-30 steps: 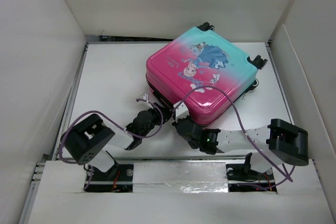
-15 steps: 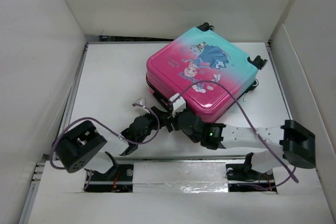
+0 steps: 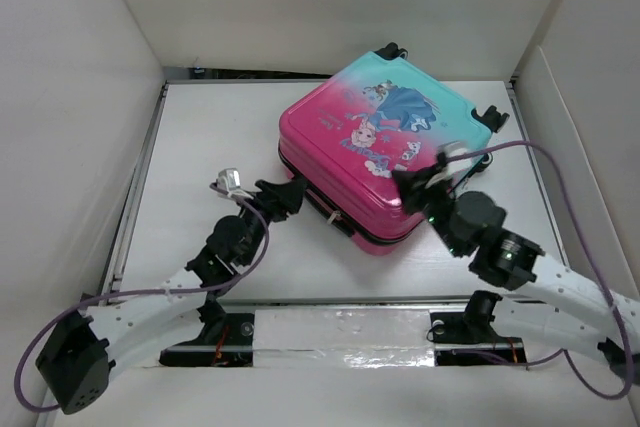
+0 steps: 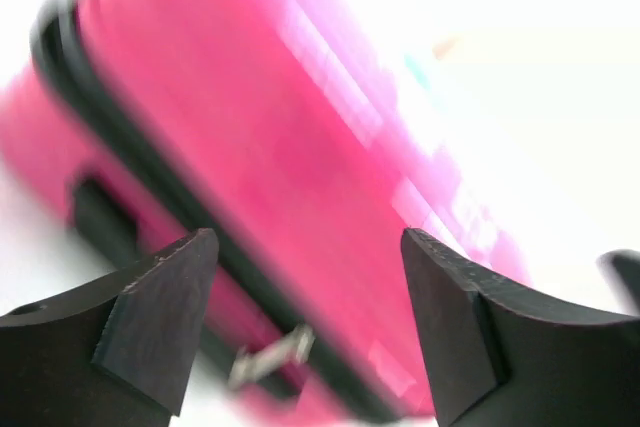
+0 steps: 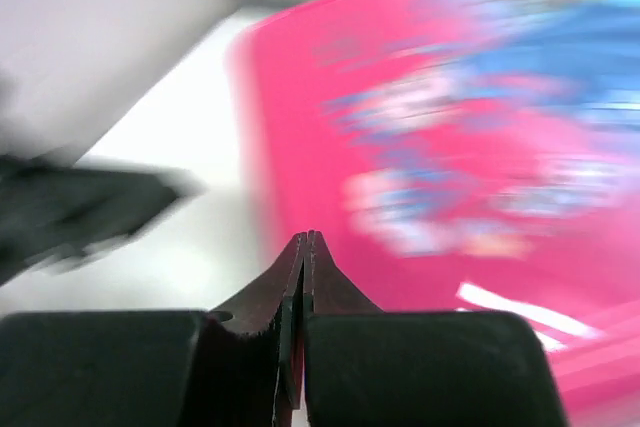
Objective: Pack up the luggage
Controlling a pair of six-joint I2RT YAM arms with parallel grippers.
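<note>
The luggage [image 3: 380, 107] lies flat and closed on the white table, pink at the near end and teal at the far end, with a princess print on the lid. My left gripper [image 3: 283, 198] is open just beside its near-left side. The left wrist view shows the pink side wall [image 4: 300, 107] up close, the black zipper trim [image 4: 150, 157] and a metal zipper pull [image 4: 270, 357] between my fingers [image 4: 308, 247]. My right gripper [image 3: 413, 183] is shut and empty, over the lid's near-right part. The right wrist view shows the lid [image 5: 450, 147] beyond my closed fingertips [image 5: 305, 239].
White walls [image 3: 90, 97] close in the table on the left, back and right. The suitcase's black wheels [image 3: 490, 115] stick out at its far-right side. Purple cables [image 3: 540, 162] loop off both arms. Bare tabletop [image 3: 200, 137] lies left of the suitcase.
Both arms have stretched out. My left gripper moved up to the suitcase's near-left side. My right gripper swung right from the near corner to over the lid's near-right part.
</note>
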